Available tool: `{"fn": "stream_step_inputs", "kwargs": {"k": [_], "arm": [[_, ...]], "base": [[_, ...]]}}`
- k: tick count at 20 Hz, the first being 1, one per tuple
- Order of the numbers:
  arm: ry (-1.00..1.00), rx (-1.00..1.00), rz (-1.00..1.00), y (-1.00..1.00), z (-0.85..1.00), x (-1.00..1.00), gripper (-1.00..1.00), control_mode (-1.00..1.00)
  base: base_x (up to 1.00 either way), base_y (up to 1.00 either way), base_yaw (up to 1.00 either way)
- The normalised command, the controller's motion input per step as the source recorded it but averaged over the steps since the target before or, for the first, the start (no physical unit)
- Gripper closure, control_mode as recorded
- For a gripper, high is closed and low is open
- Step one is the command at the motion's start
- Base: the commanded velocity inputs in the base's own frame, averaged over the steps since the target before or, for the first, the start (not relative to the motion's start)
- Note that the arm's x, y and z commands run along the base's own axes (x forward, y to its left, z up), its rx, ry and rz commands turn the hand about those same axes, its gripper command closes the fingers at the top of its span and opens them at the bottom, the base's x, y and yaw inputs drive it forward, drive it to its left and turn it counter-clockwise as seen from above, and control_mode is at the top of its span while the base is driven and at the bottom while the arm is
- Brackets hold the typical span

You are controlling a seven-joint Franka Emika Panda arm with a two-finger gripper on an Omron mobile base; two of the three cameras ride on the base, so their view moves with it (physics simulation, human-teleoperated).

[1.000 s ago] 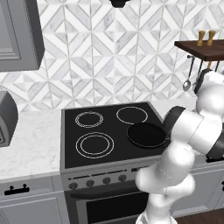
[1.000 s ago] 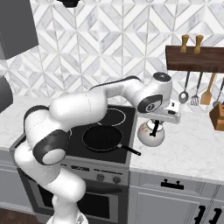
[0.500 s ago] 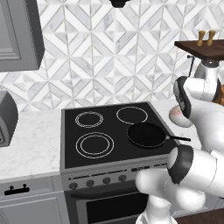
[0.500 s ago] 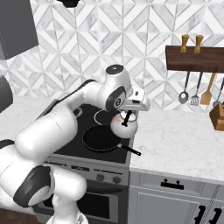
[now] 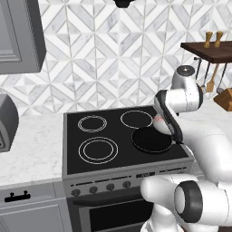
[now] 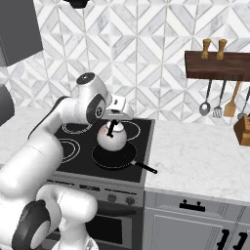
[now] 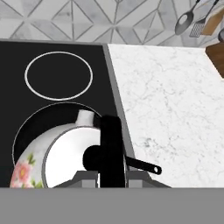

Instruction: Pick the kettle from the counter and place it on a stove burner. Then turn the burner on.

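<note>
Already your small squat white kettle with pink flower marks [image 6: 112, 137] is off the white marble table [image 6: 200, 156], held by its black handle in the jaws, above the black frying pan [image 6: 114, 155]; the large double-ringed burner [image 5: 98, 150] at near left and its knob await.

kettle [image 6: 112, 137] in the air just above the frying pan [image 6: 116, 155] | pan on cooktop's front right circle | largest burner [image 5: 98, 150] front left | counter [image 6: 200, 156] right of cooktop | utensil rack [image 6: 217, 66] on wall above counter
</note>
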Motion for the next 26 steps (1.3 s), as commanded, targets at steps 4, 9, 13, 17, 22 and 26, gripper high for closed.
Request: {"fn": "stream_step_inputs", "kwargs": {"k": [4, 9, 13, 17, 22, 26], "arm": [[0.0, 0.01, 0.0, 1.0, 0.16, 0.24, 1.0, -1.0], [0.07, 0.0, 0.0, 1.0, 0.0, 0.39, 1.0, -1.0], [0.08, 0.01, 0.07, 1.0, 0.0, 0.22, 1.0, -1.0], [0.12, 0.03, 0.16, 0.99, -0.07, 0.14, 1.0, -1.0], [0.1, 0.01, 0.14, 0.93, -0.18, 0.17, 1.0, -1.0], [0.0, 0.0, 0.02, 0.22, -0.3, 0.14, 1.0, -1.0]], "base": [[0.0, 0.0, 0.0], [0.0, 0.0, 0.0], [0.0, 0.0, 0.0], [0.0, 0.0, 0.0], [0.0, 0.0, 0.0], [0.0, 0.0, 0.0]]}}
